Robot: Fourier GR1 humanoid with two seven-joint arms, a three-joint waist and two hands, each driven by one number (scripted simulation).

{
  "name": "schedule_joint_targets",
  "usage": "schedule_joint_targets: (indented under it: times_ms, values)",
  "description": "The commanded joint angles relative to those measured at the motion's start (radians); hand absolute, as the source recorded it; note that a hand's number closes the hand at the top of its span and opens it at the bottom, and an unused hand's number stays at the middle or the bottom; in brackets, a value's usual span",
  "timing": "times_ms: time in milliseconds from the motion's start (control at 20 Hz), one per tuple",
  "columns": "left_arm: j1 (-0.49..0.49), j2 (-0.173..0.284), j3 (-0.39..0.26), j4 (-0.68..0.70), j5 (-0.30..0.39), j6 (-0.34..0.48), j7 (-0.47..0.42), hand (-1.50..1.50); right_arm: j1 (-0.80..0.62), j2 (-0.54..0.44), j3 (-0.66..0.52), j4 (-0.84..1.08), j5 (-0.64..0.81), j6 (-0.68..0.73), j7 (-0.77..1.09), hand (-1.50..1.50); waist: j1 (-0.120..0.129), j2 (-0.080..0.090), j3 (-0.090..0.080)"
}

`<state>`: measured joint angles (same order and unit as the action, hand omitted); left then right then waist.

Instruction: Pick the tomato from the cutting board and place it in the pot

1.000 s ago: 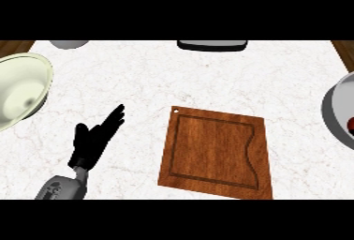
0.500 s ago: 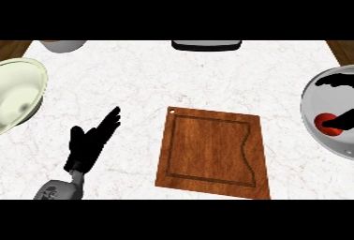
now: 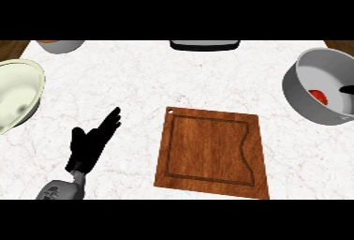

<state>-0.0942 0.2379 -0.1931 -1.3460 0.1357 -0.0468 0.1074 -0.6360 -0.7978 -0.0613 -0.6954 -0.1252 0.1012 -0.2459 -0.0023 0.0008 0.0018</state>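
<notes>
Kitchen: white marble tabletop [image 3: 207,79] w/ wooden cutting board [image 3: 211,152], grey metal pot [image 3: 319,86], pale green bowl [image 3: 15,96], dark appliance [image 3: 204,45] at far edge.

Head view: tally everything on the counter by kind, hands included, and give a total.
Pot: 1
Tomato: 1, inside the pot
Cutting board: 1
Pale green bowl: 1
Grey bowl: 1
Dark tray at far edge: 1
Left hand: 1
Right hand: 1
Total: 8
</notes>
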Motion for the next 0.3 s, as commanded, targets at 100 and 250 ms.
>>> schedule_joint_targets:
  times_ms: [100, 250]
  values:
    - [-0.050, -0.021, 0.014, 0.087, -0.027, 0.004, -0.031, 0.00, 0.052, -0.067, -0.176, 0.084, -0.131, 0.066, -0.093, -1.50, -0.006, 0.002, -0.001]
    - [-0.002, -0.018, -0.004, 0.001, -0.026, 0.003, 0.010, 0.00, 0.057, -0.167, -0.257, 0.181, -0.185, 0.192, -0.140, -1.50, 0.006, 0.003, 0.000]
